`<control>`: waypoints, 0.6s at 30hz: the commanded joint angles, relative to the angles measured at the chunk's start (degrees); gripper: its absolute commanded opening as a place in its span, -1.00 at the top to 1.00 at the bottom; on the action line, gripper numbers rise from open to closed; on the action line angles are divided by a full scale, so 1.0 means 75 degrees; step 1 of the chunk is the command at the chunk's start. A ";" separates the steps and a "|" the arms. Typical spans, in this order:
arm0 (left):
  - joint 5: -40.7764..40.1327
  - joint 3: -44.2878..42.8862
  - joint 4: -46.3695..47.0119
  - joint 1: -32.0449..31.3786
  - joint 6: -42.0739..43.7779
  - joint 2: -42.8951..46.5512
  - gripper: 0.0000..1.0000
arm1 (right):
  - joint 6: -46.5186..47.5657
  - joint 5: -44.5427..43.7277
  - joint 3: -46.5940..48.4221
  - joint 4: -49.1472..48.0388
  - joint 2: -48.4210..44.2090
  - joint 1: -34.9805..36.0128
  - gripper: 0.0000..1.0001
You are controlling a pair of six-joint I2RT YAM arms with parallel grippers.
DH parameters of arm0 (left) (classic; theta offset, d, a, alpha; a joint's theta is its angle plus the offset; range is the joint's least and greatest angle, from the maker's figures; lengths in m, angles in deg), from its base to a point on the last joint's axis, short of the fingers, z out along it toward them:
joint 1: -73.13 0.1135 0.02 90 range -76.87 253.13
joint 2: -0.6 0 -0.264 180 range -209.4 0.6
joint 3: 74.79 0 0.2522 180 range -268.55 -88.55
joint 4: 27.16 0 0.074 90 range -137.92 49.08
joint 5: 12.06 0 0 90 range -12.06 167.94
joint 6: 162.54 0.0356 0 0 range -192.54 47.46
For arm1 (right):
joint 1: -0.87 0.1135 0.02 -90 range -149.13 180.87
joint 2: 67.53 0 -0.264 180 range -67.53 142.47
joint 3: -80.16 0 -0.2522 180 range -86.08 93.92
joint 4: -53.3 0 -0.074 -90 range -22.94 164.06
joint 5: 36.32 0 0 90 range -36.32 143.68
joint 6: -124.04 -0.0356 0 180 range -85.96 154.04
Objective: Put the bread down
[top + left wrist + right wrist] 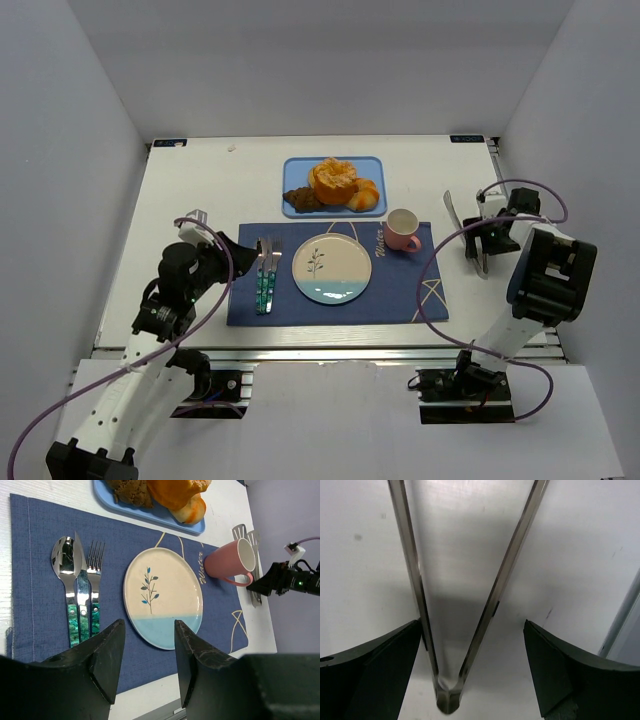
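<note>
The bread sits on a blue tray (293,172) at the back: an orange pastry (333,178), a brown muffin (302,200) and a croissant (364,196). It also shows at the top of the left wrist view (175,490). A cream and blue plate (331,268) lies bare on a navy placemat (400,290). Metal tongs (447,700) lie on the table at the right. My right gripper (472,670) is open and straddles their hinge end, low over the table. My left gripper (148,627) is open and empty, above the placemat's near left edge.
A pink mug (402,230) stands on the placemat to the right of the plate. A spoon, knife and fork (266,275) lie to the left of the plate. White walls close in the table on three sides.
</note>
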 commanded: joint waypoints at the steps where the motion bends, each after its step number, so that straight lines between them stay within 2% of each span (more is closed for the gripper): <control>1: -0.0129 -0.0229 0.0120 -0.0004 0.0048 -0.0047 -0.08 | -0.0242 -0.0262 0.0417 -0.0704 0.0451 0.0278 -0.74; 6: -0.0188 -0.0287 0.0109 0.0008 0.0025 -0.0129 -0.08 | -0.0418 -0.0250 0.0826 -0.0928 0.0966 0.0443 -0.60; 9: -0.0212 -0.0357 0.0085 -0.0004 0.0025 -0.0176 -0.08 | -0.0477 -0.0180 0.1085 -0.0728 0.1108 0.0443 -0.27; 10: -0.0223 -0.0392 0.0062 0.0007 0.0025 -0.0187 -0.08 | -0.0418 -0.0157 0.1085 -0.0658 0.1097 0.0431 -0.02; 11: -0.0235 -0.0416 0.0062 0.0008 0.0025 -0.0176 -0.08 | -0.0406 -0.0133 0.1085 -0.0611 0.1074 0.0431 0.09; 12: -0.0247 -0.0416 0.0050 0.0008 0.0025 -0.0153 -0.08 | -0.0395 -0.0052 0.1062 -0.0564 0.1015 0.0408 0.35; 16: -0.0294 -0.0451 -0.0032 0.0008 0.0025 -0.0094 -0.08 | -0.0628 0.0253 0.1073 -0.0342 0.0723 0.0302 0.80; 18: -0.0282 -0.0475 -0.0067 0.0008 0.0025 -0.0059 -0.08 | -0.0827 0.0592 0.1155 -0.0143 0.0372 0.0279 0.88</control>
